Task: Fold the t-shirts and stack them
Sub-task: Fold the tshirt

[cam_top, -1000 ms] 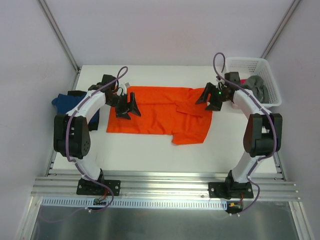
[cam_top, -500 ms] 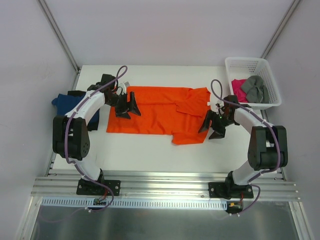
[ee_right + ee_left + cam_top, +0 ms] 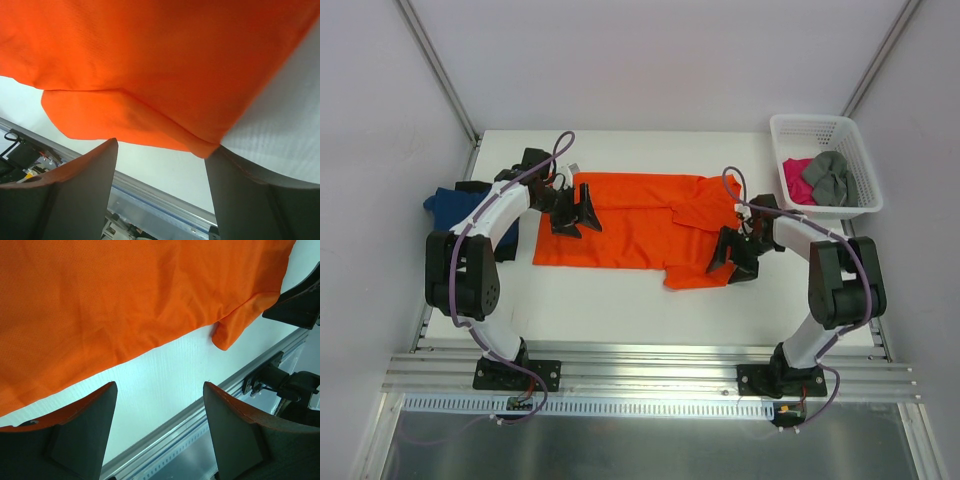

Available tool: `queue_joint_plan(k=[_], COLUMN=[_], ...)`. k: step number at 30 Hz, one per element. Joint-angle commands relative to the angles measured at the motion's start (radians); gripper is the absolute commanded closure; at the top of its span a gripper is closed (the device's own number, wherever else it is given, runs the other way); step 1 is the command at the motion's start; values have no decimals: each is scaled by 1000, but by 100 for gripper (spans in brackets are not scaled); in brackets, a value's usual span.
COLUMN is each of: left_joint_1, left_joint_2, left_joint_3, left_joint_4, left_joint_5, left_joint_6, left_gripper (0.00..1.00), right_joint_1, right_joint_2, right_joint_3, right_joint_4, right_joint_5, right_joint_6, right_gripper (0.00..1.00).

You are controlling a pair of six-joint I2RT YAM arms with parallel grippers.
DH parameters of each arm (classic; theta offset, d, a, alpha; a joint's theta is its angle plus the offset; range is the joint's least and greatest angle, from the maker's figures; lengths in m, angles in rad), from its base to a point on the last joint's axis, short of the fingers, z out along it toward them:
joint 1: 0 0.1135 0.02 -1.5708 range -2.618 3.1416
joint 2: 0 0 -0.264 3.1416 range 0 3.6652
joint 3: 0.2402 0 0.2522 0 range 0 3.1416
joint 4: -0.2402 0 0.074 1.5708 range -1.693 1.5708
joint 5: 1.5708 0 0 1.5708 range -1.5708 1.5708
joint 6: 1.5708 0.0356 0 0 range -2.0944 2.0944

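A bright orange t-shirt (image 3: 638, 230) lies spread flat in the middle of the white table, with a sleeve folded over at its right. It fills the top of the left wrist view (image 3: 125, 295) and of the right wrist view (image 3: 160, 65). My left gripper (image 3: 572, 215) is open and empty at the shirt's left edge. My right gripper (image 3: 732, 256) is open and empty at the shirt's lower right edge, just over its hem. A dark blue shirt (image 3: 450, 205) with a black one (image 3: 472, 187) lies at the table's left edge. Magenta (image 3: 798, 176) and grey (image 3: 828, 176) shirts sit in the basket.
A white lattice basket (image 3: 848, 140) stands at the back right corner. The table's near edge meets an aluminium rail (image 3: 650, 352) where both arm bases are bolted. White walls enclose the table on the back and both sides.
My right gripper has come from the shirt's upper right corner near the basket down and inward to the shirt's lower right edge. The left arm has stayed put.
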Motion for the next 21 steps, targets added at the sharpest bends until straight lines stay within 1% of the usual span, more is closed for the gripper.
queue_joint_plan(k=[1, 5, 10, 12, 14, 16, 17, 19, 20, 21], left_joint_1=[-4, -3, -1, 1, 2, 2, 2, 2, 2, 2], left_joint_2=[-22, -22, -8, 0, 7, 16, 21, 27, 26, 27], left_joint_3=[-1, 0, 5, 11, 23, 32, 38, 42, 42, 42], left_joint_4=[-4, -4, -2, -2, -2, -2, -2, -1, -1, 1], left_joint_5=[4, 2, 5, 12, 15, 19, 22, 25, 25, 25], left_joint_6=[0, 0, -3, -8, -10, -14, -16, -17, -19, -19], left_gripper=[30, 30, 30, 30, 30, 30, 30, 30, 30, 30], right_joint_1=[50, 75, 98, 102, 108, 110, 110, 110, 110, 108], right_joint_2=[40, 40, -22, -52, -74, -100, -106, -123, -124, -124], right_joint_3=[56, 73, 64, 53, 39, 27, 21, 8, 5, 4], right_joint_4=[44, 41, 19, 11, -7, -13, -12, 1, 7, 10], right_joint_5=[-38, -54, -61, -64, -64, -74, -74, -75, -77, -78], right_joint_6=[27, 52, 80, 83, 84, 83, 84, 84, 84, 86], right_gripper=[28, 28, 28, 32, 34, 42, 51, 61, 69, 72])
